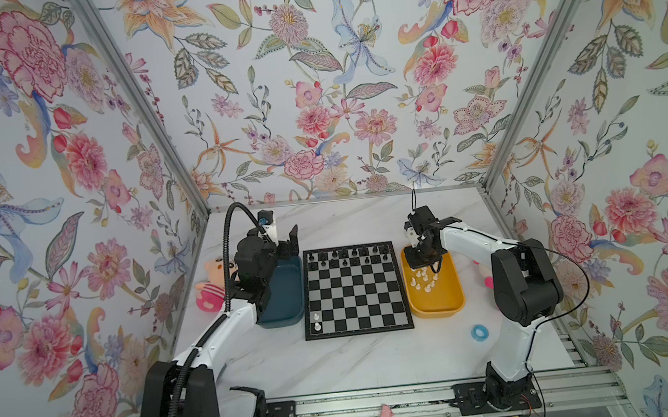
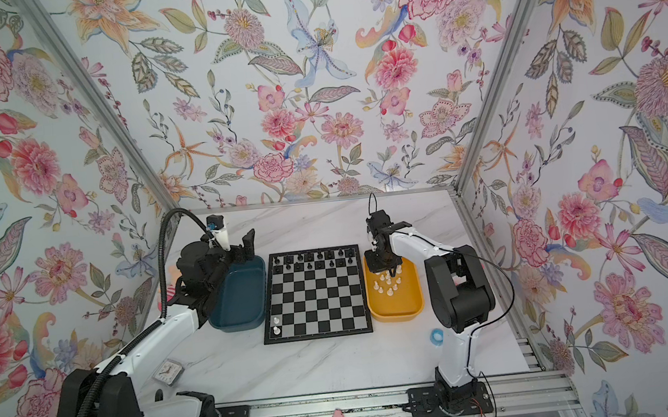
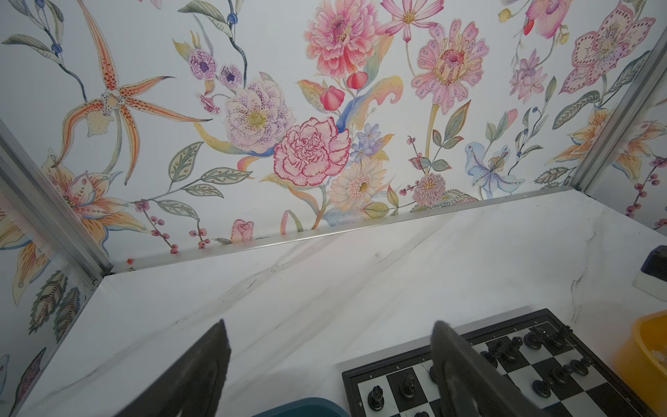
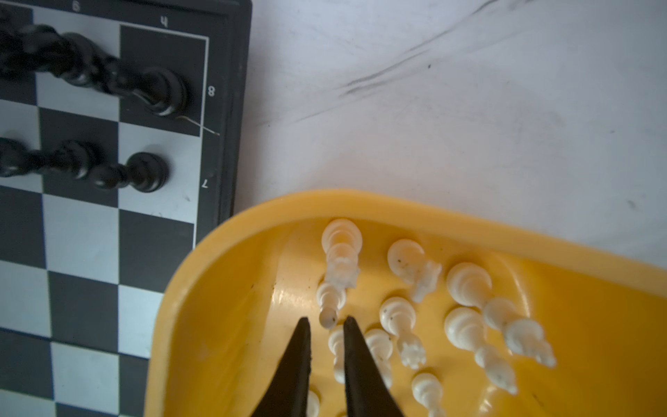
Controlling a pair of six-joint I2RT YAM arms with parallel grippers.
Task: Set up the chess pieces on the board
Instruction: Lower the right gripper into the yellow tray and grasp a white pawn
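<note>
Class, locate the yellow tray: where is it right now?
In both top views the yellow tray sits just right of the board, with the right claw lowered among the white chess pieces inside it.

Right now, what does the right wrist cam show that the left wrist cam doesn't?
Right wrist only: white chess pieces in the yellow tray; right gripper nearly shut, one piece between its jaws, grip unclear. Left wrist only: left gripper wide open, empty; teal tray edge; floral wall. Both: board, black chessmen, yellow tray, table.

left claw aloft, jaws wide apart; right claw pointing down, jaws nearly together.
</note>
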